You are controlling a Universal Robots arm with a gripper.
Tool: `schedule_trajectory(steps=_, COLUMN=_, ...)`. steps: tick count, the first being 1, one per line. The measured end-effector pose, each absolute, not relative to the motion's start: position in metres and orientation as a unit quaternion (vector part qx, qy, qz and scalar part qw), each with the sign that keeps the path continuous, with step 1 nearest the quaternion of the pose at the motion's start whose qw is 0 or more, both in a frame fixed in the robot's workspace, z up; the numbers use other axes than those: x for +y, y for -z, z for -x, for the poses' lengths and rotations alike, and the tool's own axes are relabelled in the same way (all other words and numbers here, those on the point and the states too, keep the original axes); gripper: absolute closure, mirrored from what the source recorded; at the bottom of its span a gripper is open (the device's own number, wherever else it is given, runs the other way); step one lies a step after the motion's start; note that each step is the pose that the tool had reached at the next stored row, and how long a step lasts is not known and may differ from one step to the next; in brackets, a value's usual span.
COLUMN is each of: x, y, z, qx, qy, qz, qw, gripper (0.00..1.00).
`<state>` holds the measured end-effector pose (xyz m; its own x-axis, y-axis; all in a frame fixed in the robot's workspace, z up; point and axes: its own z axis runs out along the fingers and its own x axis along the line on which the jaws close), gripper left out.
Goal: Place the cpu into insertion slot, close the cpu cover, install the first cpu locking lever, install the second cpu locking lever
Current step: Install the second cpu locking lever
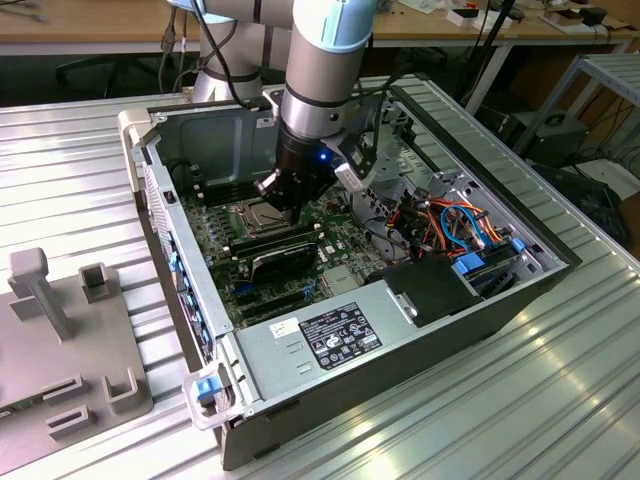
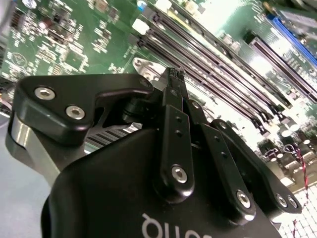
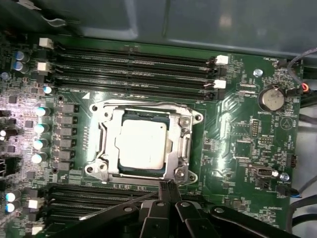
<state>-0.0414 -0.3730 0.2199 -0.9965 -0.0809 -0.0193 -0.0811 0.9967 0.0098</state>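
The cpu (image 3: 142, 143), a dull silver square, lies flat in the insertion slot (image 3: 97, 168) on the green motherboard. The cpu cover (image 3: 113, 145) is folded down around it, its cut-out framing the chip. My gripper (image 3: 166, 185) is shut, its black fingertips pressed together just beside the socket's edge nearest the camera. A thin metal lever rod (image 3: 124, 201) slants away from the fingertips over the long black slots; whether the tips touch it I cannot tell. In the exterior view the gripper (image 1: 281, 203) hangs low inside the open computer case, right beside the socket (image 1: 250, 216). The second wrist view also has the fingers (image 2: 173, 106) closed.
Long black memory slots (image 3: 133, 64) run past the socket's far side, and more lie under the fingers. A coin battery (image 3: 271, 98) and a row of capacitors (image 3: 40, 130) flank it. The case holds a power supply (image 1: 335, 335) and coloured cables (image 1: 462, 225). A grey fixture (image 1: 70, 335) sits at the exterior view's left.
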Motion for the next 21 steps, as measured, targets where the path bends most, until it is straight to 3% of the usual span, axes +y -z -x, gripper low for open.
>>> schedule_trajectory(steps=21, x=-0.373, y=-0.208, z=0.070, qx=0.999, qy=-0.005, qz=0.041, qw=0.009, gripper=0.89)
